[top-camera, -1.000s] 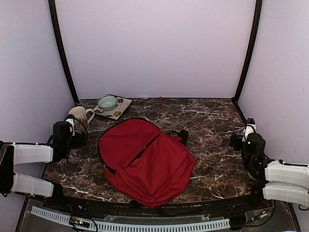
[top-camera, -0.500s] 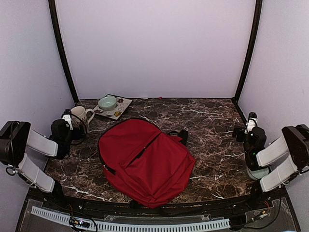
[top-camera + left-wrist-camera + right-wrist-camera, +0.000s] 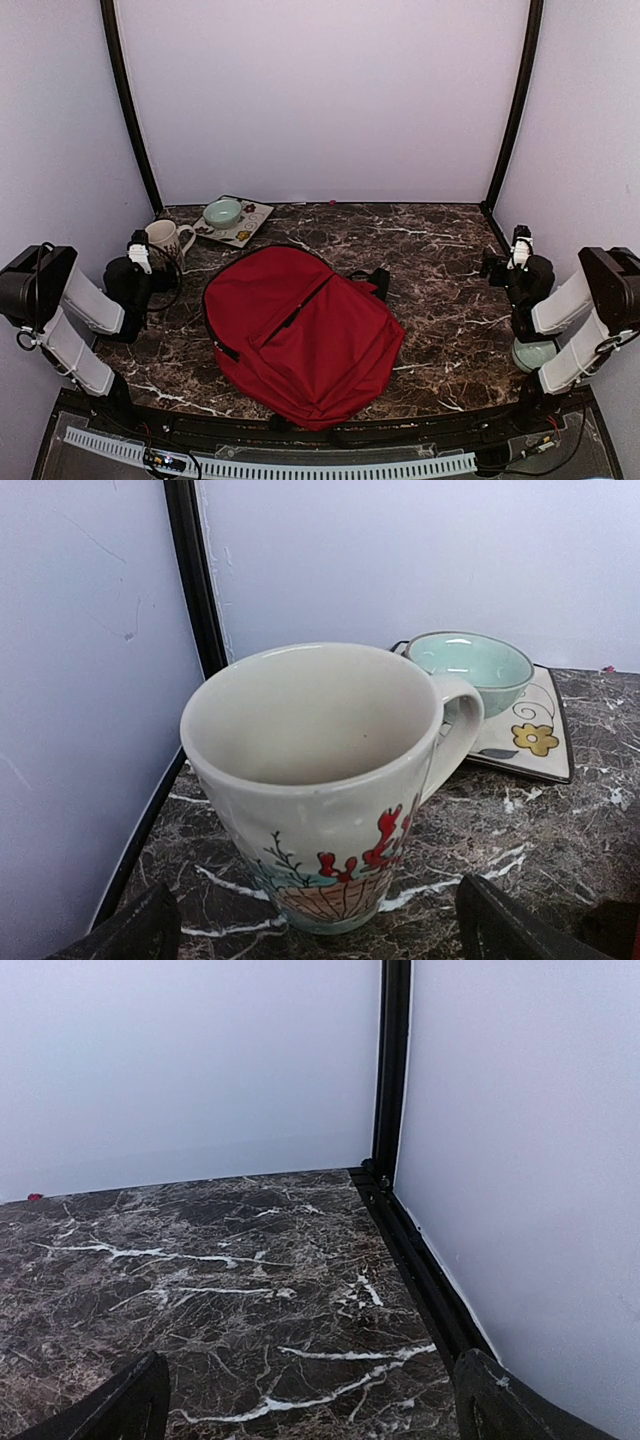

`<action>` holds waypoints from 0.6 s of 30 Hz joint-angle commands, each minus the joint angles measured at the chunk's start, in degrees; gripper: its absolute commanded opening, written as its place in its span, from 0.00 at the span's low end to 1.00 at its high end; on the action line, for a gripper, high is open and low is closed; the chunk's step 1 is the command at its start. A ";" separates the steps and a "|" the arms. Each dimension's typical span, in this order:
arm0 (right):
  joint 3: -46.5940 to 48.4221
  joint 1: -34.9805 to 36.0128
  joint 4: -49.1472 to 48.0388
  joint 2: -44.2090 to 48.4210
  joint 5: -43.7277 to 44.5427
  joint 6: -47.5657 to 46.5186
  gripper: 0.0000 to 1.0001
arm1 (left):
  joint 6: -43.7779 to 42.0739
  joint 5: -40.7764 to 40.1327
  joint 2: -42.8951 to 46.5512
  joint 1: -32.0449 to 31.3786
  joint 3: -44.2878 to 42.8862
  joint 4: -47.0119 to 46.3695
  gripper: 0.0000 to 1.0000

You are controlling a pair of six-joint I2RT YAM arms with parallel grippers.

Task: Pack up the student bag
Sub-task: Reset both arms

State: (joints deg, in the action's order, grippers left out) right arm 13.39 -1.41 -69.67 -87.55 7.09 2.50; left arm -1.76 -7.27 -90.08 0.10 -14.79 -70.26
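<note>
On the left, we see the left gripper [image 3: 140, 250] pulled back to the table's edge, its jaws spread wide with nothing between them; the wrist view shows both fingertips far apart in the bottom corners. It faces the mug [image 3: 325, 780], which stands upright just ahead of it, near the back-left corner post. We judge this a parked or waiting pose, not a grasp, since the fingers sit short of the mug's sides. Behind the mug, a pale green bowl [image 3: 470, 670] rests on a square flowered plate [image 3: 535, 742], tucked against the back wall, well out of the working area.

In the middle of the marble table [image 3: 440, 250] lies the red backpack [image 3: 300, 335], flat on its back, slanted with its top toward the rear left. Its zips look closed and its body looks flat and slack, not bulging. A black strap [image 3: 375, 278] pokes out at its right shoulder. We cannot tell whether anything is inside, so the scene would suit a bag waiting to be filled or one already zipped up.

On the right, the right gripper [image 3: 518, 258] is likewise drawn back near the wall, jaws wide and holding nothing, looking out over bare marble toward the corner post.
</note>
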 commanded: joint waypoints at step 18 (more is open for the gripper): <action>-0.03 -0.14 -3.18 -0.17 -1.34 0.60 0.99 | -1.08 -0.14 0.07 -0.34 0.41 -4.10 0.99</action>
State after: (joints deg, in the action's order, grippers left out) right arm 13.39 -1.41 -70.32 -87.55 6.00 2.66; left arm -2.37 -7.33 -90.11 0.05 -14.79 -72.42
